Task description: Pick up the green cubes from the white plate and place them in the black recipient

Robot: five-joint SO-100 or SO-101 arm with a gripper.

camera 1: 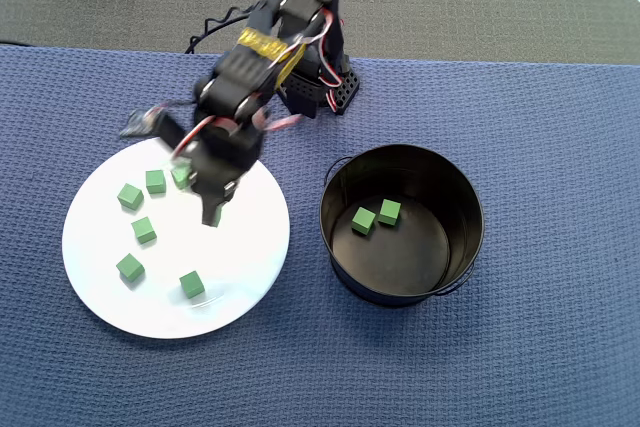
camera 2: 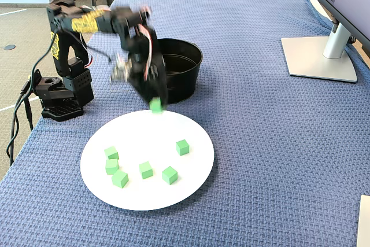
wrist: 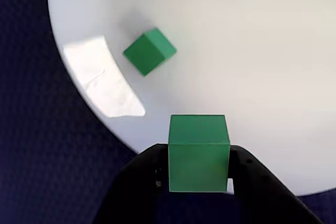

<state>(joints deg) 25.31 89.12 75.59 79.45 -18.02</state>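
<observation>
My gripper (wrist: 199,170) is shut on one green cube (wrist: 199,153) and holds it above the white plate (wrist: 252,51). In the fixed view the gripper (camera 2: 155,103) hangs over the plate's far rim (camera 2: 144,128), next to the black recipient (camera 2: 180,79). In the overhead view the gripper (camera 1: 211,213) hides the held cube. Several green cubes lie on the plate (camera 1: 240,247), among them one (camera 1: 191,284) near its front and one (wrist: 149,51) in the wrist view. Two green cubes (camera 1: 363,220) (camera 1: 389,211) lie inside the black recipient (camera 1: 345,267).
A blue woven cloth (camera 1: 520,367) covers the table. The arm's base (camera 2: 60,93) stands at the table's left edge in the fixed view. A monitor stand (camera 2: 318,56) sits at the far right. A white thing's corner (camera 2: 364,218) shows at the bottom right.
</observation>
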